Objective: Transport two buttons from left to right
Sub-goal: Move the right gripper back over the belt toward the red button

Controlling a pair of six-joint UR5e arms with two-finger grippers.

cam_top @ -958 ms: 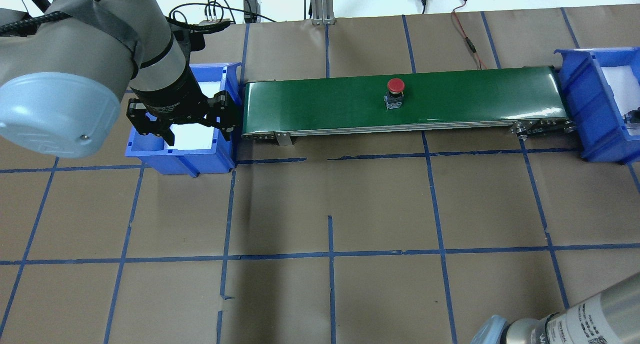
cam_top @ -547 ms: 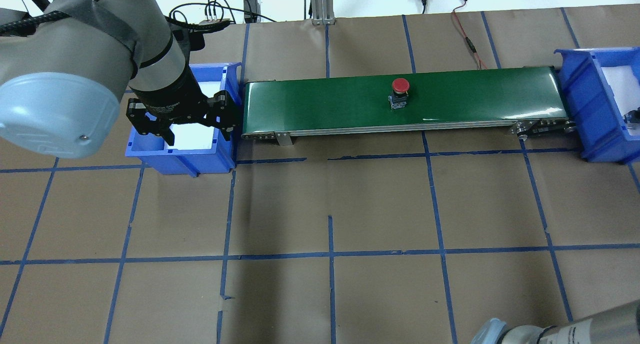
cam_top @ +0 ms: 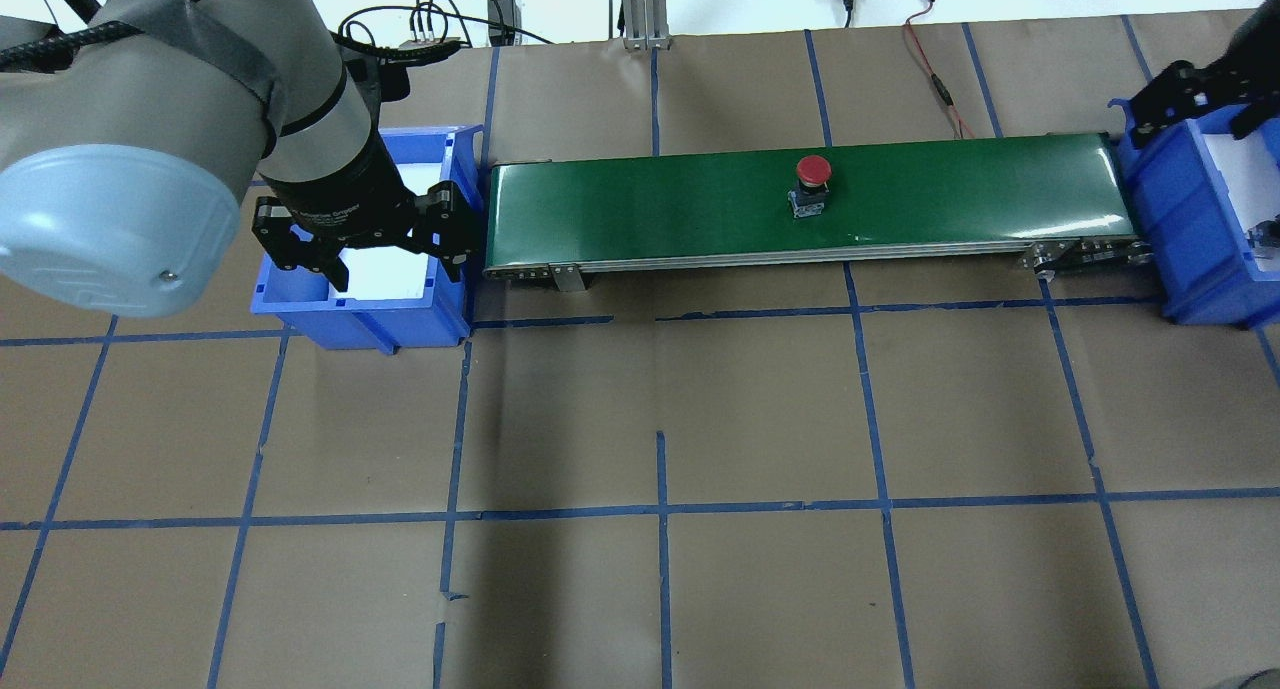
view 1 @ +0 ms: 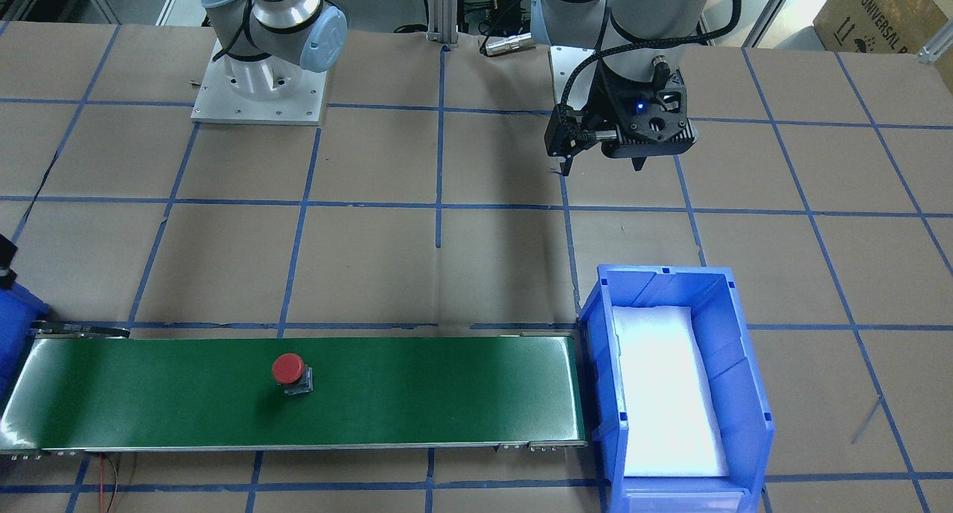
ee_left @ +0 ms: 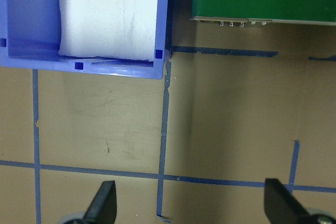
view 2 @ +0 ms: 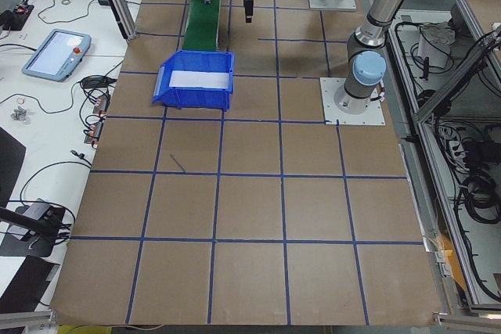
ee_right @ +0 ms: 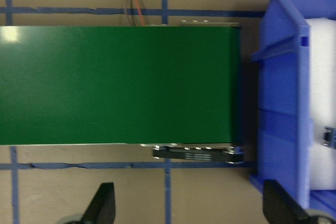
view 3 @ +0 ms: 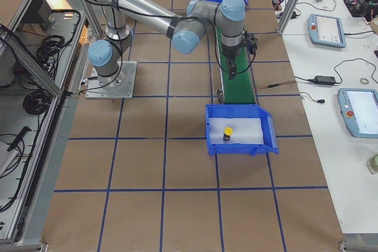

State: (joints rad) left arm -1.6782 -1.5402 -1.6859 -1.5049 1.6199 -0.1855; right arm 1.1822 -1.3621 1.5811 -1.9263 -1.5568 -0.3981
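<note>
Red button looks light, rigid, top-heavy; grip its squarish body. It sits well left of the spread, empty right claw.

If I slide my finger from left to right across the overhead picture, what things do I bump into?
Left tool over the left blue bin → green belt → red button → right tool → right blue bin.
</note>
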